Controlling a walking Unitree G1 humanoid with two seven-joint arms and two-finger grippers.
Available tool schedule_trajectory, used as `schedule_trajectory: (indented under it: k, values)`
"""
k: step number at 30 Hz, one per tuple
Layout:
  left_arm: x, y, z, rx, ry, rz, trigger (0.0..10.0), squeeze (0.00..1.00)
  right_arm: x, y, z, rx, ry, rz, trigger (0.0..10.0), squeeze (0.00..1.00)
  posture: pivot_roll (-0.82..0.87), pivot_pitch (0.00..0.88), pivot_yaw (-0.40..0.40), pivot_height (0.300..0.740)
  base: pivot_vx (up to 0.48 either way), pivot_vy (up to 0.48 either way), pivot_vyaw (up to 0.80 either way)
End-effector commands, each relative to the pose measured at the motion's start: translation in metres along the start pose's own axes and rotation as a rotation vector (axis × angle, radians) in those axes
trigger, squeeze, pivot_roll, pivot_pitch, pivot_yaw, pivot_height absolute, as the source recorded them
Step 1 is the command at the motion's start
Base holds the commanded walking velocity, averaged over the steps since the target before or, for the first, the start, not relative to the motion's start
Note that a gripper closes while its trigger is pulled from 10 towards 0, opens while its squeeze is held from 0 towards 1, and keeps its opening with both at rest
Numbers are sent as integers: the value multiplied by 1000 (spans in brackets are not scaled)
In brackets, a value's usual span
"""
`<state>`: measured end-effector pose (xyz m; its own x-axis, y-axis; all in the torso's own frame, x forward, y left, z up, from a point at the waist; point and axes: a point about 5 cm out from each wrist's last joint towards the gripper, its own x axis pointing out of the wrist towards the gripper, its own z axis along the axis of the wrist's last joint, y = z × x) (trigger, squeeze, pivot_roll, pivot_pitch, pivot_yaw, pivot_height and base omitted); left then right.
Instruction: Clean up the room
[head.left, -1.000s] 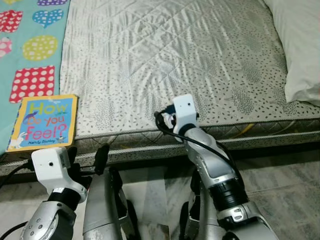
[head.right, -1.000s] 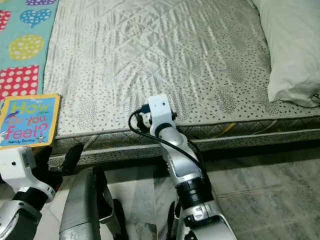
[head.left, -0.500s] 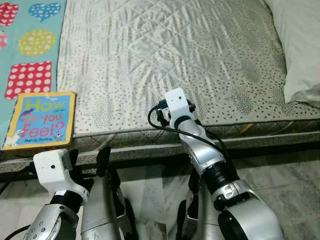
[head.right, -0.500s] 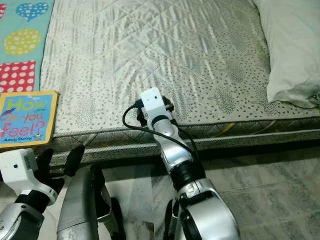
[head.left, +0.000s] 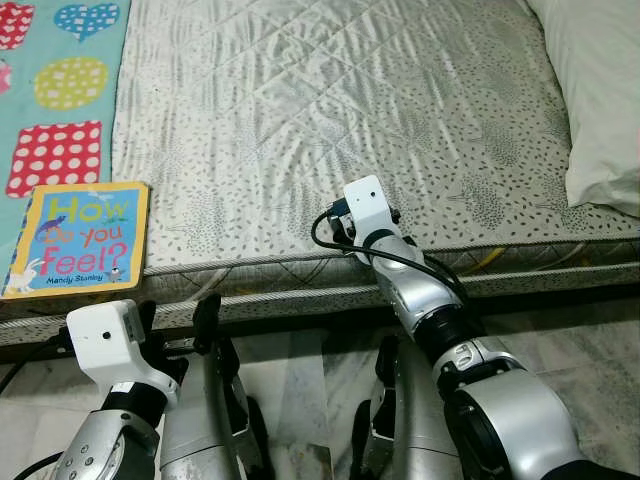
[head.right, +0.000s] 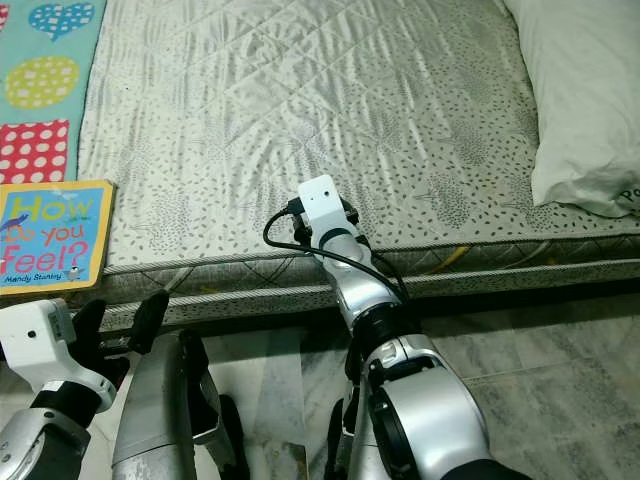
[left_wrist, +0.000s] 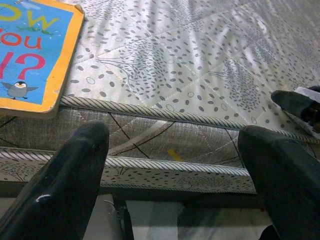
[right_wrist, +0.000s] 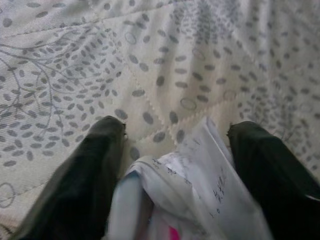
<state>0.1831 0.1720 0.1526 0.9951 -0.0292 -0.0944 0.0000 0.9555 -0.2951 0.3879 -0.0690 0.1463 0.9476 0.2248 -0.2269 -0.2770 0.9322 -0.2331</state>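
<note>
A bed (head.left: 330, 110) with a grey quilted cover filled the scene, its front edge running just ahead of both arms, a marble floor (head.left: 580, 350) below it. Compared with 1 second earlier, the right end effector (right_wrist: 172, 165) had been moved slightly forward and to the right along the bed's edge, and the head camera had been tilted a little. In the right wrist view its 2 fingers (right_wrist: 85, 170) were seen spread apart, with a crumpled piece of paper (right_wrist: 200, 190) held between them; the grasp was judged already closed. The left end effector (left_wrist: 175, 165) was held low before the mattress side, fingers apart and empty. A board book (head.left: 75, 240) lay beyond it and to its left, flush with the bed's edge, beside a patterned play mat (head.left: 60, 90). A pillow (head.left: 600, 90) was far right of the right end effector. Open cover was left beyond both.
</note>
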Motion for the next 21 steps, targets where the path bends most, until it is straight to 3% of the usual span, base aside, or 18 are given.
schedule_trajectory:
  k: [1, 7, 17, 21]
  values:
    - [-4, 3, 0, 8, 0, 16, 10000, 0, -3, -5, -12, 48, 41, 2, 0, 0, 83, 328, -84, 531, 0, 0, 0]
    - [-1, 3, 0, 11, -2, 12, 10000, 0, -5, -15, -19, 70, 57, -9, 0, 0, 80, 327, -79, 531, 0, 0, 0]
    - [4, 3, 3, 12, -15, 0, 10000, 0, -5, -15, -18, 99, 39, -6, 0, 0, 83, 315, -77, 531, 0, 0, 0]
    - [7, -4, 5, 8, -20, -69, 10000, 0, -6, -16, -16, 125, 25, -10, 0, 0, 80, 304, -76, 531, 0, 0, 0]
